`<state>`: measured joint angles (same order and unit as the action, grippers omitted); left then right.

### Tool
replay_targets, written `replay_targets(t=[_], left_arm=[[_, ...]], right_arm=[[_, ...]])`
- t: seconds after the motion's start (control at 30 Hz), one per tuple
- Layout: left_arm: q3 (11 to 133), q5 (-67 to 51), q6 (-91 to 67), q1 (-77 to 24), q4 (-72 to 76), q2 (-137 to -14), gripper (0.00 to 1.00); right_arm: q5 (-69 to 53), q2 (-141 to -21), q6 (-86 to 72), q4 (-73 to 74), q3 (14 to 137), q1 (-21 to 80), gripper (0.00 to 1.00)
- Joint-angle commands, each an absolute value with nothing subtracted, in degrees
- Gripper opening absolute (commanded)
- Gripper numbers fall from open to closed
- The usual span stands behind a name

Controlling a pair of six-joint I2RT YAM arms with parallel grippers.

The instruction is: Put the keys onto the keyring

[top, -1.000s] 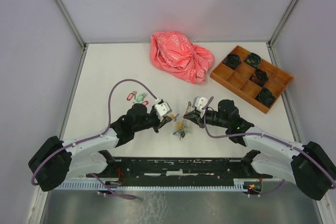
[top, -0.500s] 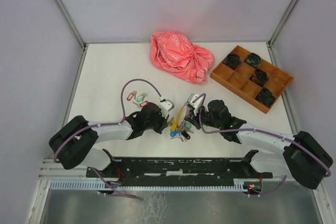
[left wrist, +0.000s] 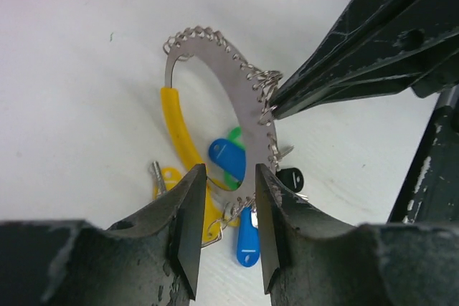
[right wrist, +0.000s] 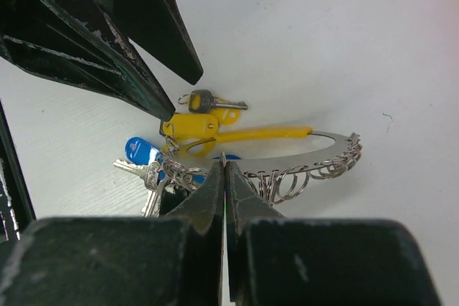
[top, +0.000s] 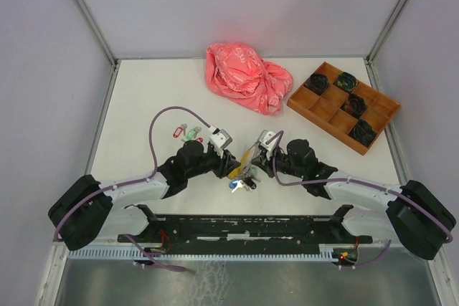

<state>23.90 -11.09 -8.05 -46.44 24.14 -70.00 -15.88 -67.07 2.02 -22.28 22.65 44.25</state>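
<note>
Silver and part yellow, the keyring (left wrist: 233, 84) stands between both arms on the white worktop (top: 143, 98), pinched by the right fingers (right wrist: 208, 198). The left fingers (left wrist: 188, 227) are parted just short of its lower edge, with tagged keys (left wrist: 226, 155) bunched below.

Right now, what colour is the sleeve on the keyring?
Yellow sleeve, clearest in the left wrist view.
</note>
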Motion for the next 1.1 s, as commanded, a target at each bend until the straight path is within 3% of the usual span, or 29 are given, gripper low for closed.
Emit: replay_targets(t=[0.0, 0.37, 1.07], left_arm=[[21.4, -20.2, -6.3, -45.1, 36.8, -69.6, 0.41], [23.7, -38.9, -6.7, -40.6, 45.9, -76.1, 0.25], [25.9, -41.8, -3.8, -40.3, 43.6, -78.5, 0.23]], right_arm=[[-19.6, -64.6, 3.7, -30.5, 21.6, 44.5, 0.01], [-25.2, -62.0, 6.4, -33.9, 19.9, 44.5, 0.0], [-30.8, -62.2, 7.7, -34.7, 20.2, 44.5, 0.01]])
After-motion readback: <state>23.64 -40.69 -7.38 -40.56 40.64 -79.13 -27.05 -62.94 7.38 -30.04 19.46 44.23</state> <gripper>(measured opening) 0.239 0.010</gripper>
